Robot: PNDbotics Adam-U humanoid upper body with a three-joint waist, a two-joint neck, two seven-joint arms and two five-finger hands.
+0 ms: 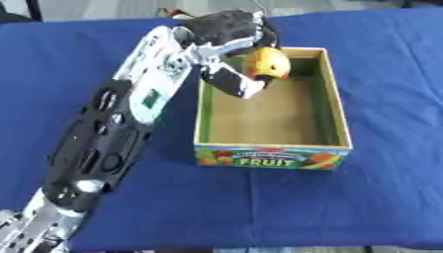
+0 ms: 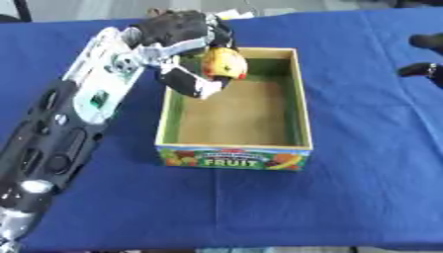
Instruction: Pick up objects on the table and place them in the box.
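Your left hand is curled around a round yellow and red fruit, which looks like a toy apple or peach, and it holds the fruit above the box, at about 12 o'clock of the box opening, near the middle of the far wall. The fruit is not resting on the bottom; it hangs in the hand over the brown floor of the box, and part of the hand reaches down below it along the left wall. Your left arm comes from the 7 o'clock corner of the view and stretches diagonally to 12 o'clock. The box is an open cardboard tray with green inner walls and the word "FRUIT" printed on the near side, and it stands on the table, which is covered with a blue cloth. In the right eye view, you can see your right hand only as dark parts at the 2 o'clock edge, well apart from the box; I cannot tell how its fingers stand.
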